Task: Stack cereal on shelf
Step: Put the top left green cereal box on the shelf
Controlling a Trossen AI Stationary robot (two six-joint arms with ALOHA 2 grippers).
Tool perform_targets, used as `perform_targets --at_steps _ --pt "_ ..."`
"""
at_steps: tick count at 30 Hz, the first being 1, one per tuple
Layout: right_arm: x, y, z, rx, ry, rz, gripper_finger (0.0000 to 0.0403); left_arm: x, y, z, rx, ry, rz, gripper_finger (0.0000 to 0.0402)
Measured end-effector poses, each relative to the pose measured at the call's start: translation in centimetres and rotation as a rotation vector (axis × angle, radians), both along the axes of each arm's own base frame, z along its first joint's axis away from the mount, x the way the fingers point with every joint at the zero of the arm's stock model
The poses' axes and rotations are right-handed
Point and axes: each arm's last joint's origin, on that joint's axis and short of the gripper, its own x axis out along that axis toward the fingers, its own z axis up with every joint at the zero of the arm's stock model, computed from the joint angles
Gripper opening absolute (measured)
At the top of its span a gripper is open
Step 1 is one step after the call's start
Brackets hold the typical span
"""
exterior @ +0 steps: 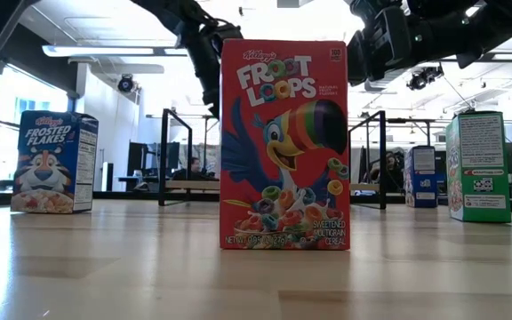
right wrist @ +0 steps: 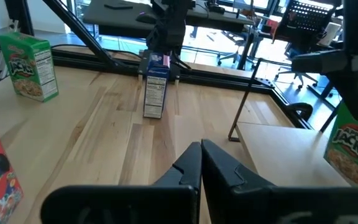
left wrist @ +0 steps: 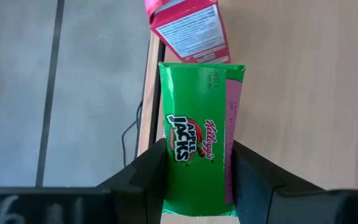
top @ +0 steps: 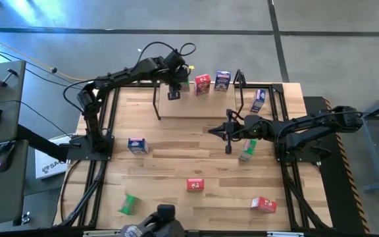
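Observation:
My left gripper (top: 176,85) is over the shelf (top: 199,108) at the far side, shut on a green Apple Jacks box (left wrist: 197,134). A red box (top: 202,83) and a blue box (top: 222,80) stand beside it on the shelf's board, and another blue box (top: 258,100) is on the tabletop to the right of the shelf. My right gripper (top: 216,130) hovers shut in front of the shelf, holding nothing. On the tabletop there are also a green box (top: 247,150), a blue box (top: 137,145), two red boxes (top: 195,185) (top: 263,205) and a green box (top: 129,204). My left gripper pinches the green box between its two fingers (left wrist: 154,174), one on each opposite side near its upper end (left wrist: 194,186). The fingers come from above, pointing down. The box hangs upright below them over the shelf board; whether its bottom touches the board I cannot tell.
Thin black uprights (top: 156,99) (top: 239,82) stand at the shelf's ends. In the low view the red Froot Loops box (exterior: 283,142) fills the middle, with a Frosted Flakes box (exterior: 56,160) on the left and a green box (exterior: 478,164) on the right. Bare tabletop lies mid-table.

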Motion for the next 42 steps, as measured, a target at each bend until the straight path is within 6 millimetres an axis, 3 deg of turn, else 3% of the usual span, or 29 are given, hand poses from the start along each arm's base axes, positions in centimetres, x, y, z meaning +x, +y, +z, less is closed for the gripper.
perform_targets --at_steps 19,28,37,42 --pt "0.0 0.0 0.0 0.000 0.000 0.001 0.0000 -0.1 -0.1 -0.1 0.019 0.041 -0.035 0.0206" --pt "0.0 0.0 0.0 0.003 0.000 0.001 0.0000 -0.4 0.6 0.1 0.073 0.053 -0.028 0.0214" --pt "0.0 0.0 0.1 0.003 -0.007 0.000 0.0000 -1.5 0.0 2.8 0.126 -0.010 -0.011 0.0214" --pt "0.0 0.0 0.1 0.003 -0.007 0.000 0.0000 -2.2 -2.3 4.6 0.020 -0.094 -0.015 0.0206"
